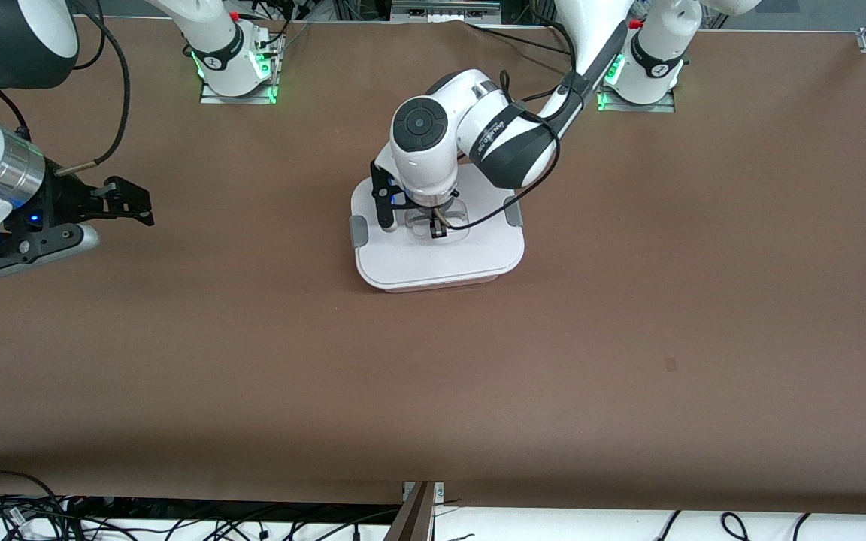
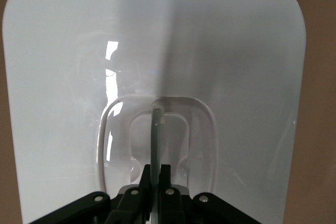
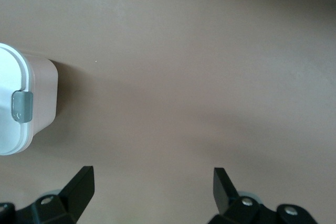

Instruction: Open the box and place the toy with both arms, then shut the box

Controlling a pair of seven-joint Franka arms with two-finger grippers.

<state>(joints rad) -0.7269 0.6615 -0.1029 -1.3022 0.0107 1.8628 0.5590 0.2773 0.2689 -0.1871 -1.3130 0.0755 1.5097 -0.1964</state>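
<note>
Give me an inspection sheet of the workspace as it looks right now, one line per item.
Surface: brown table, a small dark mark toward the left arm's end.
Job's things: box mid-table, white lid on, grey clips at its sides; toy not seen.
Clutter: nothing seen.
Grippers: left gripper shut on the lid's clear handle; right gripper open over bare table toward the right arm's end, waiting.
Cables: black cable looping along the right arm; loose cables at the edge nearest the camera.
Surroundings: arm bases with green lights along the top edge.
</note>
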